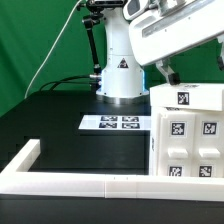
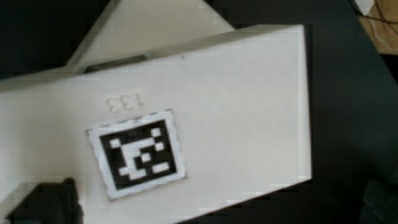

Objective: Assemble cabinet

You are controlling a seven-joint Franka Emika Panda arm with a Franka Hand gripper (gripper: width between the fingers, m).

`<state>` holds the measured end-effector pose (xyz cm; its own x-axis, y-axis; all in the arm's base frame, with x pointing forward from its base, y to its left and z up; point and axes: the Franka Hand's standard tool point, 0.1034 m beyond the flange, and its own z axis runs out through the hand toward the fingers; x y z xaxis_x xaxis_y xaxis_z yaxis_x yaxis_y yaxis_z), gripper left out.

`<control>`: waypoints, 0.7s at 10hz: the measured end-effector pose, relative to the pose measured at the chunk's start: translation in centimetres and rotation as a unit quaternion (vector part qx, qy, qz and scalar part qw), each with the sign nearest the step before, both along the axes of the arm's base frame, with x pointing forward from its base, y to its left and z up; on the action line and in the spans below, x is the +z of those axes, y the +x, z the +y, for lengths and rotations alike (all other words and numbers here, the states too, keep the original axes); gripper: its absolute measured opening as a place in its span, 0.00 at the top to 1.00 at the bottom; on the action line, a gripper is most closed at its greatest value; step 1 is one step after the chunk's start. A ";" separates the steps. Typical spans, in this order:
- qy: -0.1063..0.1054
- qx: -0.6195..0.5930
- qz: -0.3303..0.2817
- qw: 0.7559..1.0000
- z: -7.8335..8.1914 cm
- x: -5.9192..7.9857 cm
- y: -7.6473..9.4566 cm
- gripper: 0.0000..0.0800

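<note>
The white cabinet (image 1: 190, 135) stands at the exterior view's right, its faces bearing several black-and-white tags. My gripper (image 1: 164, 74) hangs just above its top edge, towards the back. In the wrist view a white cabinet panel (image 2: 214, 95) with one tag (image 2: 137, 152) fills most of the picture. My gripper (image 2: 214, 208) is open there, with dark fingers (image 2: 43, 202) far apart at the two corners. Nothing is held between them. The panel lies below and between the fingers, and I cannot tell whether they touch it.
The marker board (image 1: 113, 123) lies flat on the black table in front of the robot's base (image 1: 119, 78). A long white rail frame (image 1: 70, 184) borders the table's front and the exterior view's left. A green backdrop stands behind.
</note>
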<state>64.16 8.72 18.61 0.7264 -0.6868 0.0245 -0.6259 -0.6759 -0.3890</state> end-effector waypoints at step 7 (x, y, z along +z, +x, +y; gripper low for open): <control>-0.129 0.345 -0.066 0.927 -0.4 -0.5 0.2 0.00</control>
